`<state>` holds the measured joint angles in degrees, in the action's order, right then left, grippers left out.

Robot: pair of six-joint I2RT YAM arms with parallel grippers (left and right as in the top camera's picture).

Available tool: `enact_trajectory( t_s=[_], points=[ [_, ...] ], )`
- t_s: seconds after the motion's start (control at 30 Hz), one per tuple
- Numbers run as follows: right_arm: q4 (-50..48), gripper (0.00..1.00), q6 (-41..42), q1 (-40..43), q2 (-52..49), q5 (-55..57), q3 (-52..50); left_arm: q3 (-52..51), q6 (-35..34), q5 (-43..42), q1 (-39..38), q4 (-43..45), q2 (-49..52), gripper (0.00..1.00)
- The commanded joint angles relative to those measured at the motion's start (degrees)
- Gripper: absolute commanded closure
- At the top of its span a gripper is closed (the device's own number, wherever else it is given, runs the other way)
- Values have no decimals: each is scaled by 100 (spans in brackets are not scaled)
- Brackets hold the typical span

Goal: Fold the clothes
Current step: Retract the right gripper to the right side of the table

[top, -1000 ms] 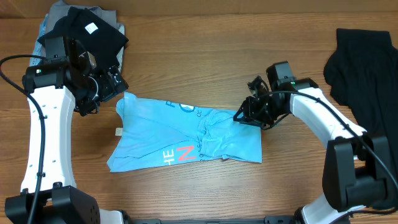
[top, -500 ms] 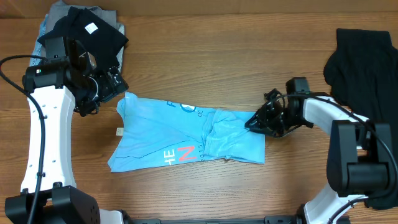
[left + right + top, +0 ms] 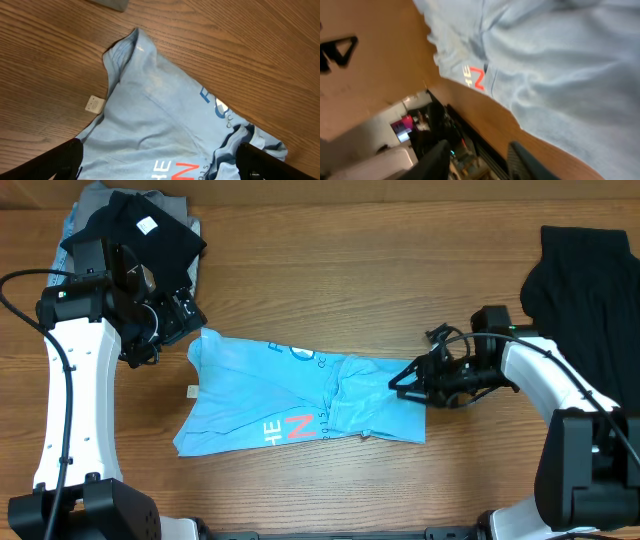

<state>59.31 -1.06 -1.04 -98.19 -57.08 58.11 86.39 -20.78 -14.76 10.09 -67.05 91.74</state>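
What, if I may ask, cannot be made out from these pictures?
- Overhead: the shirt's large lettering is partly hidden by folds, so only a few letters show.
- Overhead and left wrist: the small print beside the round logo is too small to read.
- Overhead: the black garment is cut off by the right edge.
- Overhead: the dark pile is partly hidden by the left arm.

T-shirt (image 3: 300, 400): soft matt cloth, wrinkled, print flat and matt. Table (image 3: 330, 290): smooth wood grain with a slight sheen. Black garment (image 3: 585, 280): matt cloth, creased. Left arm shell (image 3: 75, 400): smooth white plastic, mildly glossy.
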Motion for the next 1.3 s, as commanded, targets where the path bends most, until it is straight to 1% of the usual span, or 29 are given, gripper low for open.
enact_trajectory(
  t_s=[0.0,0.03,0.07,0.27,0.4,0.5,0.57,0.63,0.77,0.87,0.93,1.0,1.03,1.1,1.27],
  points=[
    [-162,51,-621,-232,46,-197,-267,72,149,13,-55,63,-35,0],
    [-407,46,-494,-299,33,-195,-476,72,149,11,-55,79,-35,0],
    [-636,44,-321,-326,13,-197,-629,72,149,11,-55,81,-35,0],
    [-2026,38,811,-339,-52,0,-1510,72,151,11,-55,81,-35,0],
    [-2332,36,1080,-339,-111,323,-1843,72,151,13,-55,76,-35,0],
    [-2258,42,1576,-334,-111,837,-1891,72,151,11,-55,74,-35,0],
    [-2256,49,1860,-334,-109,977,-1886,72,153,13,-55,57,-35,0],
    [-2260,58,1915,-334,-103,876,-1849,72,153,13,-55,39,-35,0],
    [-1928,60,1912,-334,63,752,-1567,72,151,13,-52,63,-35,0],
    [-1574,58,1908,-334,330,754,-1235,72,151,13,-52,87,-33,0],
    [-1353,50,1884,-334,586,758,-966,72,151,15,-52,85,-33,0],
    [-1097,35,1867,-334,866,850,-645,72,153,28,-52,85,-33,0],
    [-940,21,1867,-334,1008,973,-448,70,168,35,-52,87,-28,0],
    [-710,0,1867,-334,1182,1185,-146,68,245,33,-52,87,-22,0],
    [-120,0,1867,-334,1434,1849,632,22,452,37,-52,96,76,0]
  ],
)
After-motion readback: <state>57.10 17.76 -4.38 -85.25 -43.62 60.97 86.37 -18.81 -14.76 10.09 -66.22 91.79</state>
